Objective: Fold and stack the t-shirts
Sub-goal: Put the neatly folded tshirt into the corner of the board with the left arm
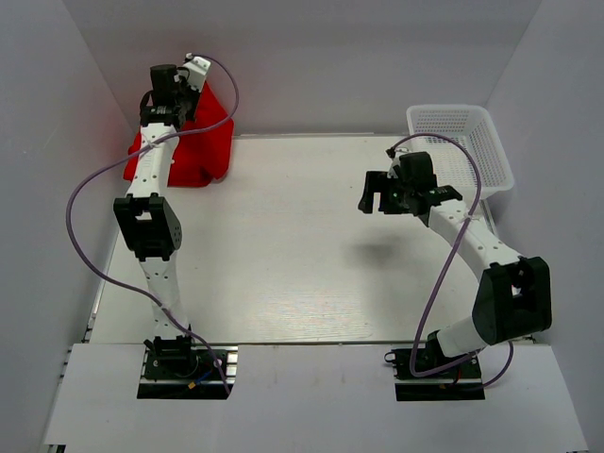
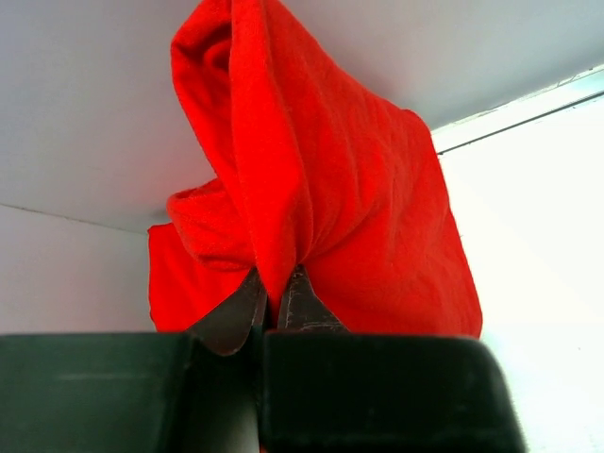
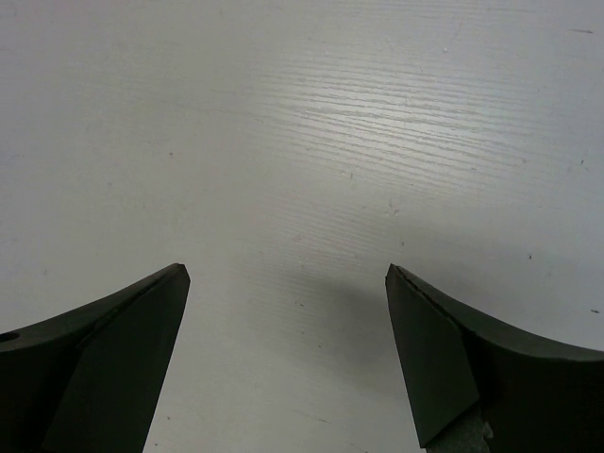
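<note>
Lifting a t-shirt (image 2: 321, 189) out of the far left corner of the counter (image 1: 283, 255) is the step in hand, as I judge it. The left tool (image 2: 276, 304) is clenched on a fold of the red cloth, which is drawn up in a peak to its tips. The lower part of the cloth rests on the counter by the back wall. I cannot tell if that heap is one shirt or several. The right tool (image 3: 285, 274) is released, its jaws wide apart with nothing between them, above bare counter near the white mesh basket (image 1: 462, 127). To do this well, the left arm should raise the cloth slowly until it hangs free, then bring it to the middle of the counter. There the right tool should take a second edge, a shoulder or the hem, so that the shirt can be spread flat before any fold. A pinch on a thick bunch may slip, so quick moves are better avoided.
</note>
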You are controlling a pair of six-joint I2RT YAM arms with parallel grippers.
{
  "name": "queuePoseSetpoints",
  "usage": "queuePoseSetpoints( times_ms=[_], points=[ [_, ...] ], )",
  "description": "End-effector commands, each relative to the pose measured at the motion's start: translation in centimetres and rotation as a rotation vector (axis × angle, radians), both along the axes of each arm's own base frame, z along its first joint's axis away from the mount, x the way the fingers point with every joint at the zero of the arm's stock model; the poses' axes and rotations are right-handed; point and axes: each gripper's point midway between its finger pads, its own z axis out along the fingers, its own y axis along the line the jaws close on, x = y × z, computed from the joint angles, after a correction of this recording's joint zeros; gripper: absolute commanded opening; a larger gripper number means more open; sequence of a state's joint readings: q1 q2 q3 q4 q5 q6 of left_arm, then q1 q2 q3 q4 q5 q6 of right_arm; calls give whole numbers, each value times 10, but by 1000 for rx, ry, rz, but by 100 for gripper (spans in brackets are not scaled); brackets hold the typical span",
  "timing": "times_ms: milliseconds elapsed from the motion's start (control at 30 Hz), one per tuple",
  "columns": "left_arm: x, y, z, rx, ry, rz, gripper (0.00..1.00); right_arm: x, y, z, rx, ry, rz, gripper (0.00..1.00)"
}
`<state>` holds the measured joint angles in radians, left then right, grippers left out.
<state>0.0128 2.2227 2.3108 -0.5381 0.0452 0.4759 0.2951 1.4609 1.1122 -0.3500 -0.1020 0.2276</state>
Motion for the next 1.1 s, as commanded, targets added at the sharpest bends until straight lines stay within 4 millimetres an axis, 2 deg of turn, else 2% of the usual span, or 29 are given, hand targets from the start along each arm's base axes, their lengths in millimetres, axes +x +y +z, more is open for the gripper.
queuePoseSetpoints(
  times_ms=[0, 100, 133, 300, 333, 367, 500, 567, 633, 700, 767, 833, 867, 900, 967, 1000, 1067],
  points=[
    [-10, 3, 75, -28, -157, -39, 0, 8, 10, 16, 32, -31, 31, 91],
    [-12, 14, 72, -27, -148, -21, 0, 9, 10, 17, 34, -30, 27, 91],
    [-12, 13, 72, -30, -148, -29, 0, 10, 10, 18, 35, -30, 27, 91],
    [-12, 39, 72, -30, -159, 3, 0, 11, 11, 17, 40, -23, 22, 91],
    [-12, 39, 77, -29, -170, 3, 0, 11, 12, 17, 46, -21, 25, 91],
    [-10, 43, 72, -32, -161, 4, 0, 12, 13, 16, 44, -20, 25, 91],
    [-11, 47, 76, -51, -171, -13, 0, 16, 15, 14, 50, -9, 23, 91],
    [-13, 62, 76, -49, -171, 10, 0, 17, 17, 13, 56, 0, 29, 91],
    [-11, 69, 69, -50, -161, 21, 0, 18, 20, 13, 58, 9, 36, 91],
    [-7, 77, 53, -52, -139, 34, 0, 19, 19, 13, 57, 13, 37, 91],
    [-4, 76, 41, -59, -116, 26, 0, 21, 19, 8, 52, 26, 31, 91],
    [-2, 84, 35, -49, -114, 33, 0, 21, 20, 9, 53, 30, 30, 91],
    [0, 90, 21, -52, -90, 43, 0, 22, 19, 7, 49, 36, 23, 91],
    [1, 91, 24, -51, -100, 43, 0, 23, 19, 7, 49, 38, 24, 91],
    [4, 99, 7, -51, -73, 63, 0, 24, 21, 4, 50, 49, 22, 91],
    [3, 108, 7, -39, -73, 71, 0, 24, 20, 5, 49, 52, 21, 91],
    [6, 108, -4, -42, -60, 71, 0, 26, 21, 2, 46, 69, 16, 91]
  ],
)
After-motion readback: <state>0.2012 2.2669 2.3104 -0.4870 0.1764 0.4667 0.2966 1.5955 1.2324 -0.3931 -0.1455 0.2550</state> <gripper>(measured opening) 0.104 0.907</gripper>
